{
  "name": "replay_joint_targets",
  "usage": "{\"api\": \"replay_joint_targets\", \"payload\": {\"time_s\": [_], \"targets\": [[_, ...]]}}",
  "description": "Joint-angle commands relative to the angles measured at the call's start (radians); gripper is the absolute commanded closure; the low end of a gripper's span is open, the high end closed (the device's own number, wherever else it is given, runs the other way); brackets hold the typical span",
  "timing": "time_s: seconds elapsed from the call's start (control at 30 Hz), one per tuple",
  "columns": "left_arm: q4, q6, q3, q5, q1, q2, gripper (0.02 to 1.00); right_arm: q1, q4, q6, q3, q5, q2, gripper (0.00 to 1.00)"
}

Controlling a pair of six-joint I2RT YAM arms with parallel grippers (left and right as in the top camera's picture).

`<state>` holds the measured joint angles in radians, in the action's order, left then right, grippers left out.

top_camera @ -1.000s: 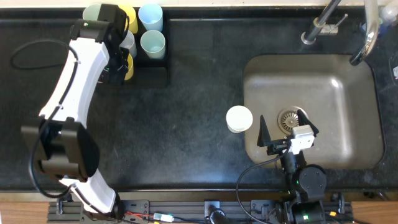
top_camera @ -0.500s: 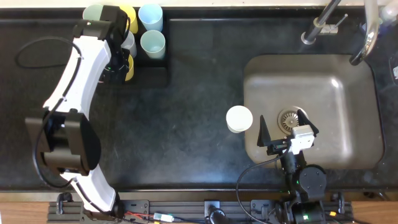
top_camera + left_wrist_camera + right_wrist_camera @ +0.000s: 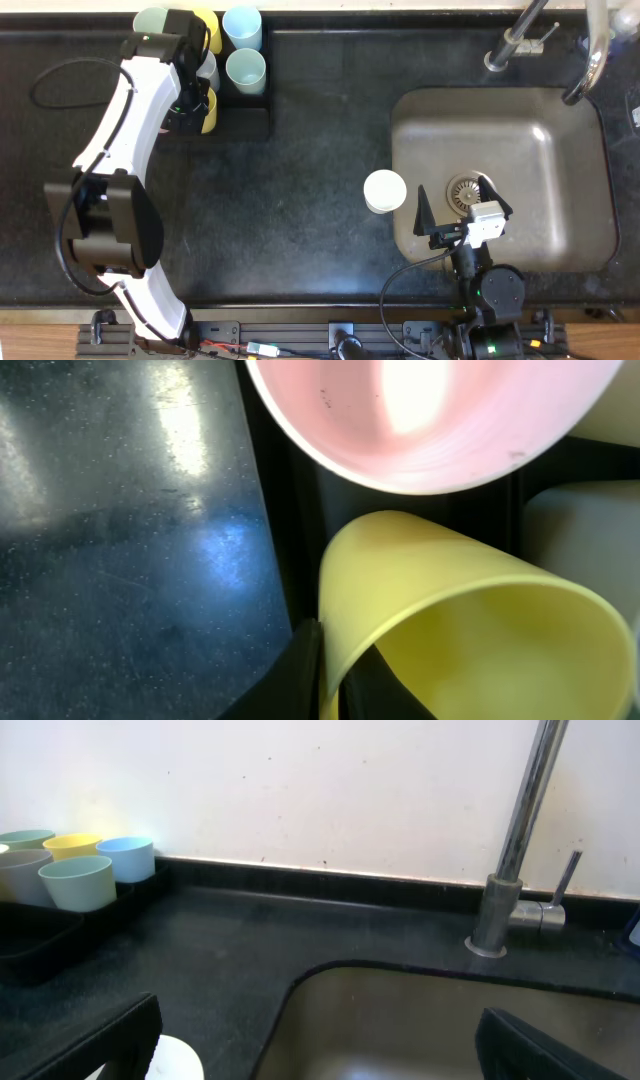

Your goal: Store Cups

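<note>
1. The yellow cup (image 3: 470,630) sits at the near middle of the black tray (image 3: 245,120), in the far left corner of the worktop (image 3: 300,220). It is tilted rather than upright, with its long axis leaning and its open mouth turned towards the left wrist camera.
2. The left gripper (image 3: 330,660) pinches the yellow cup's rim, with one of its fingers (image 3: 303,670) outside the wall and the other inside the mouth.
3. A pink cup (image 3: 440,410) stands mouth-up just beside the yellow one. The tray wall runs close along the yellow cup's other side, with bare worktop beyond it.
4. Farther back in the tray are a green cup (image 3: 150,20), a second yellow cup (image 3: 207,25), a light blue cup (image 3: 242,25) and a teal cup (image 3: 246,70). The tray's near right part is bare.
5. A white cup (image 3: 385,190) stands on the worktop just left of the sink (image 3: 560,150), well apart from the tray. A wide stretch of open worktop lies between them.
6. The right gripper (image 3: 458,205) hangs over the near side of the sink with its fingers spread wide and nothing between them. The faucet (image 3: 515,35) rises at the far edge.
7. Since a second ago the left arm's elbow has swung slightly right and farther in. Its gripper and the yellow cup have barely shifted, and the white cup and the right arm are where they were.
</note>
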<state>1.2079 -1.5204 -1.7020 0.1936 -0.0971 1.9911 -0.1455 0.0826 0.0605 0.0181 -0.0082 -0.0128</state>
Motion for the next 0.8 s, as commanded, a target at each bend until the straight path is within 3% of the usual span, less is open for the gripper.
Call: {"api": "replay_joint_targets", "payload": {"time_s": [0.03, 0.33, 0.5, 0.53, 0.67, 0.8], "targets": [[0.008, -0.007, 0.003, 0.005, 0.008, 0.014, 0.884, 0.002, -0.005, 0.003, -0.013, 0.002, 0.009, 0.003], [0.005, 0.002, 0.003, 0.008, 0.008, 0.014, 0.853, 0.002, -0.005, 0.003, -0.013, 0.002, 0.009, 0.003], [0.005, 0.002, 0.003, 0.008, 0.008, 0.014, 0.776, 0.002, -0.005, 0.003, -0.013, 0.002, 0.009, 0.003], [0.005, 0.007, 0.003, 0.007, 0.008, 0.013, 0.748, 0.002, -0.005, 0.003, -0.013, 0.002, 0.009, 0.003], [0.001, 0.035, 0.003, 0.01, 0.008, -0.013, 0.483, 0.002, -0.005, 0.003, -0.013, 0.002, 0.009, 0.003], [0.001, 0.036, 0.003, 0.032, 0.008, -0.062, 0.421, 0.002, -0.005, 0.003, -0.013, 0.002, 0.009, 0.003]]}}
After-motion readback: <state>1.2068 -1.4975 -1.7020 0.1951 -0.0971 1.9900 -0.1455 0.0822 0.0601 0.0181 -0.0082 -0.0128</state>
